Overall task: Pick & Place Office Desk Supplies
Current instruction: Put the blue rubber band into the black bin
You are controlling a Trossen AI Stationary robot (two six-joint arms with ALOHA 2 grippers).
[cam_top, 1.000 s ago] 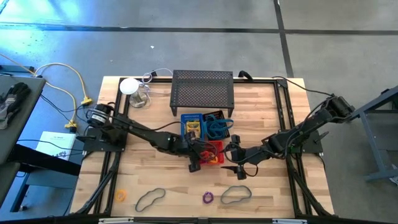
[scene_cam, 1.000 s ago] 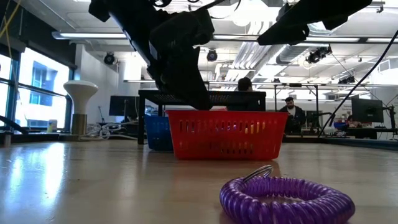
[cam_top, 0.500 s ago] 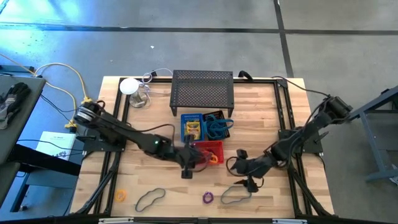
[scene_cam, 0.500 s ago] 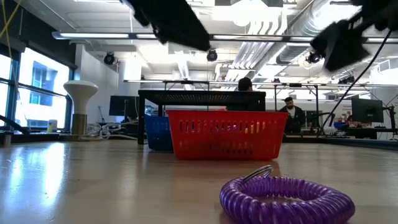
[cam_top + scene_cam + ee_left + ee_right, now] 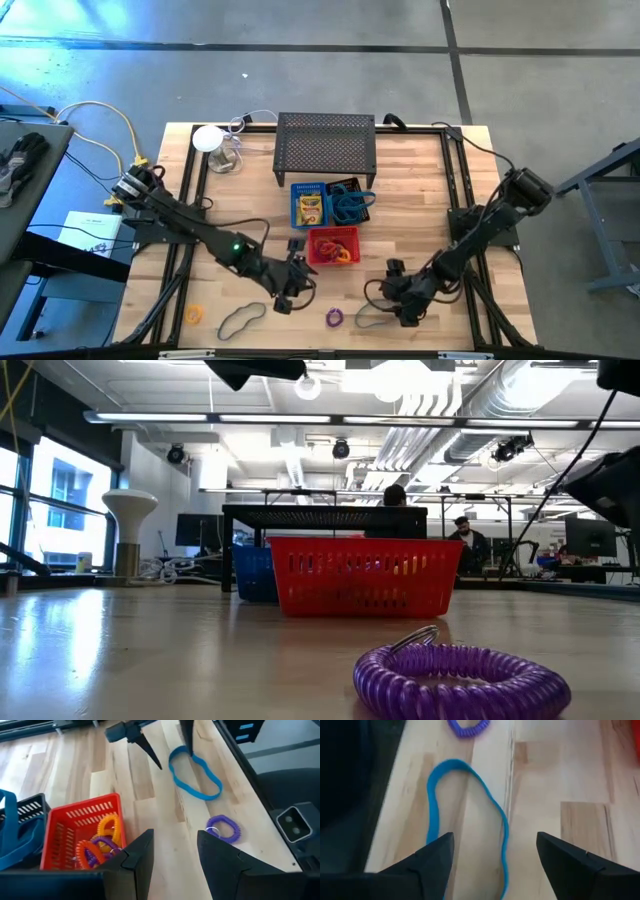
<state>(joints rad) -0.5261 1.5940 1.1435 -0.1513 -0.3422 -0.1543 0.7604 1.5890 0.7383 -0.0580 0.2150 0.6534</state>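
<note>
Here the blue cord [image 5: 470,820] runs partly behind the right claw [image 5: 492,855]

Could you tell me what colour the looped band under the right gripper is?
The looped band is bright blue, clearest in the right wrist view.

No text can be read: print on the yellow box [image 5: 311,206] and the paper [image 5: 93,231] is too small.

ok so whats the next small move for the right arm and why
Probably lower the right gripper straight down and close on the blue looped cord. Its fingers are open with one side of the loop running between them, and the cord lies flat on the table beside the purple ring, unheld.
</note>
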